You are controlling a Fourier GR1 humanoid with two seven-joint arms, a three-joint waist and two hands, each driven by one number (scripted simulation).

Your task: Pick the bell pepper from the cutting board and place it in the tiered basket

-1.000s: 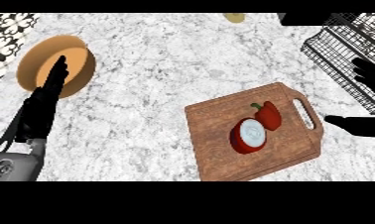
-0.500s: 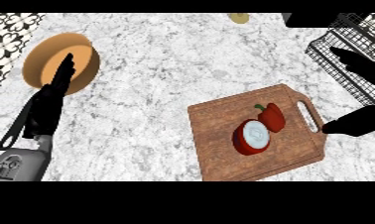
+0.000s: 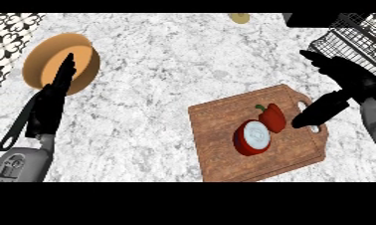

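On the right half of the marble counter (image 3: pixel 161 69), a wooden cutting board (image 3: pixel 228 154) is lying at a slant, its handle slot turned towards the right edge; the bell pepper (image 3: pixel 274 118) is sitting on that board, red with a green stem pointing up and to the left, close to the handle end. Just below and left of it, touching or very nearly so, a red can is showing its silvery metal lid; both are resting on the wood.

The right hand (image 3: pixel 345 82) is hanging over the board's right end, coming in from the right edge; its fingers are spread apart and holding nothing. The upper fingers are pointing up and to the left, near the wire tiered basket (image 3: pixel 351 37) in the top right corner; the lower digit (image 3: pixel 317 111) (the thumb, by the look of it) is slanting down across the handle slot, its tip just beside the pepper; whether it is touching the pepper I cannot tell.

Over on the left, the left hand (image 3: pixel 50 104) is standing with fingers straight and together, tips up, overlapping the rim of a tan round bowl (image 3: pixel 47 62); it is gripping nothing. A small yellowish thing (image 3: pixel 239 18) is lying at the counter's far edge, well apart from the board.
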